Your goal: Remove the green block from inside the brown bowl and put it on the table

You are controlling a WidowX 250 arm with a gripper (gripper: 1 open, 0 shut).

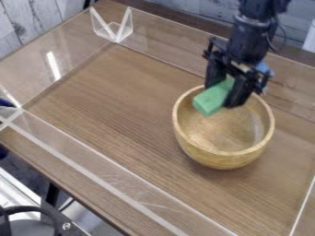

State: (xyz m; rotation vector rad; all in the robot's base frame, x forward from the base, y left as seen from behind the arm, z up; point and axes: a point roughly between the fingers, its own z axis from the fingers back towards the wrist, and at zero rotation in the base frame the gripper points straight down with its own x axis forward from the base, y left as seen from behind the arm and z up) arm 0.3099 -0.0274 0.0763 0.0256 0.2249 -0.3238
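Note:
My black gripper (224, 90) is shut on the green block (215, 99), a small bright green bar held tilted in the air. It hangs over the far left rim of the brown bowl (227, 150), a round light wooden bowl resting on the table (110, 101). The bowl's hollow is bare and nothing lies inside it. The arm rises from the block toward the top right edge of the picture.
Clear acrylic walls (62, 138) edge the tabletop along the left and front. A small clear bracket (113, 26) stands at the far corner. Bare wood-grain surface stretches to the left of the bowl.

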